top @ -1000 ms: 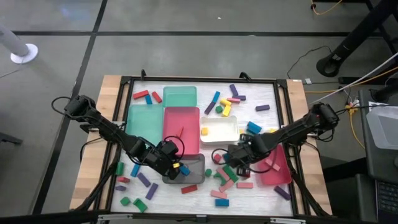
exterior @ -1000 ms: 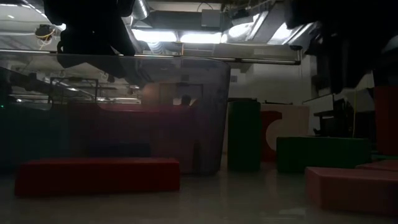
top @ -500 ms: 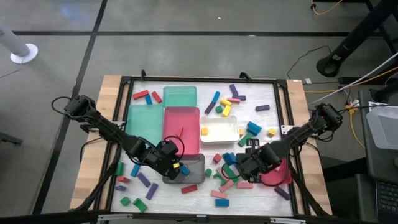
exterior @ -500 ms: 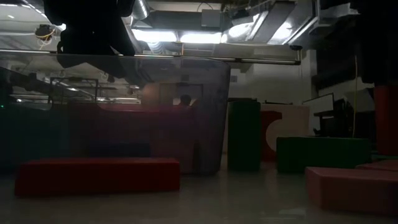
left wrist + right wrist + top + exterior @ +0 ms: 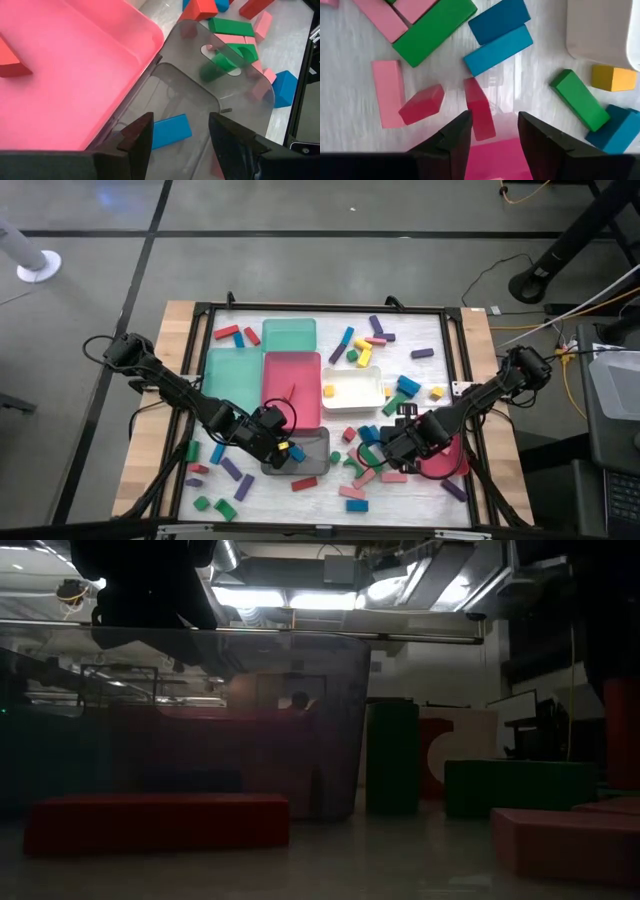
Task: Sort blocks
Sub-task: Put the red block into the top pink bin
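The left gripper [image 5: 177,135] hangs over the grey tray [image 5: 200,105] with its jaws apart and nothing between them. Just beyond its fingertips [image 5: 137,132] a light blue bar [image 5: 170,132] lies flat on the tray's floor. The pink tray [image 5: 75,75] sits right beside the grey one, their rims touching or nearly so, and a red block [image 5: 10,62] lies inside it. Past the far rim of the grey tray a cluster of blocks lies on the surface [image 5: 290,45]: a green bar [image 5: 231,26], a green arch [image 5: 245,51] seen partly through the tray wall, pink pieces and a blue cube [image 5: 285,87].

The right gripper [image 5: 492,132] hovers low over the surface with its jaws parted and empty. Between its fingers [image 5: 455,135] lies a short red bar [image 5: 479,114], with a bright pink tray edge [image 5: 495,160] directly below it in the wrist view. Just beside the red bar sits a tilted red block [image 5: 421,105], and next to that a pink bar [image 5: 387,92]. Farther out lie a long green bar [image 5: 434,30], a dark blue bar [image 5: 497,20] touching a light blue bar [image 5: 497,50], a second green bar [image 5: 579,100], a yellow cube [image 5: 613,78] and the corner of the white tray [image 5: 600,30].

From above, the left gripper [image 5: 285,450] is at the near-left part of the surface over the grey tray [image 5: 310,460], and the right gripper [image 5: 385,448] is among scattered blocks near the pink tray [image 5: 445,460] at the right. Two green trays [image 5: 232,375] stand farther back, and more blocks are spread along the far edge and the near-left corner.
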`<action>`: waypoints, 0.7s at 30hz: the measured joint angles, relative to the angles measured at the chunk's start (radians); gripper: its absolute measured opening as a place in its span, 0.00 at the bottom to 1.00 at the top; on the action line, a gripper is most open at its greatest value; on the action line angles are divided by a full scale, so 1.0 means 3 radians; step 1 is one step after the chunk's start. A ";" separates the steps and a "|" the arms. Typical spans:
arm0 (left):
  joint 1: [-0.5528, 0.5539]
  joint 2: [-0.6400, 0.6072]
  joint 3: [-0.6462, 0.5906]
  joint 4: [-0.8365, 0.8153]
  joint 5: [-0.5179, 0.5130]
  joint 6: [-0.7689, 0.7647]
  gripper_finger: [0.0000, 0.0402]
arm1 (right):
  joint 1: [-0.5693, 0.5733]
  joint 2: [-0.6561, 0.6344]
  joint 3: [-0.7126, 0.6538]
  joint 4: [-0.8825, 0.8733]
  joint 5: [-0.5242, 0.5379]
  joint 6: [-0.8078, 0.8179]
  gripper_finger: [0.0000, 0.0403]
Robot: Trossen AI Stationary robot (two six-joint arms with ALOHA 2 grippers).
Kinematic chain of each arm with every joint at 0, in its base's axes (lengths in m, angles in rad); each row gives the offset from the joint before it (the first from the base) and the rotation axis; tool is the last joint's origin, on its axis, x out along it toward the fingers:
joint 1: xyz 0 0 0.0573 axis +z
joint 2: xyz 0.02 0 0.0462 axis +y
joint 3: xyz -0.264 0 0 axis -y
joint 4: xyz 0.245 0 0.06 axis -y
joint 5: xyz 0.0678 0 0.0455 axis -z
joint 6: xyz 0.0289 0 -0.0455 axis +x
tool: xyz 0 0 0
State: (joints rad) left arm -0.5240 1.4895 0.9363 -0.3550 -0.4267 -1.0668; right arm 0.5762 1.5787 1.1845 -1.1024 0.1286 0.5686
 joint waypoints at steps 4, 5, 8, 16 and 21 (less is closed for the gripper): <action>0.0000 0.0000 0.0000 0.0000 0.0000 0.0000 0.45 | 0.0000 0.0015 -0.0031 0.0021 -0.0028 -0.0001 0.41; 0.0000 0.0000 0.0000 -0.0001 0.0000 0.0000 0.45 | 0.0000 0.0014 -0.0030 0.0031 -0.0029 -0.0001 0.41; 0.0000 0.0000 0.0000 -0.0001 0.0000 0.0001 0.45 | 0.0000 0.0008 -0.0028 0.0031 -0.0028 -0.0001 0.41; 0.0000 0.0000 0.0000 0.0000 0.0000 0.0001 0.45 | -0.0003 0.0009 -0.0149 0.0180 -0.0029 -0.0004 0.41; 0.0000 -0.0001 0.0000 0.0000 0.0000 0.0001 0.45 | -0.0003 0.0010 -0.0289 0.0329 -0.0021 -0.0004 0.39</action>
State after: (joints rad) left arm -0.5240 1.4892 0.9363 -0.3550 -0.4267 -1.0664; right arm 0.5755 1.5818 1.0979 -1.0037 0.1222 0.5674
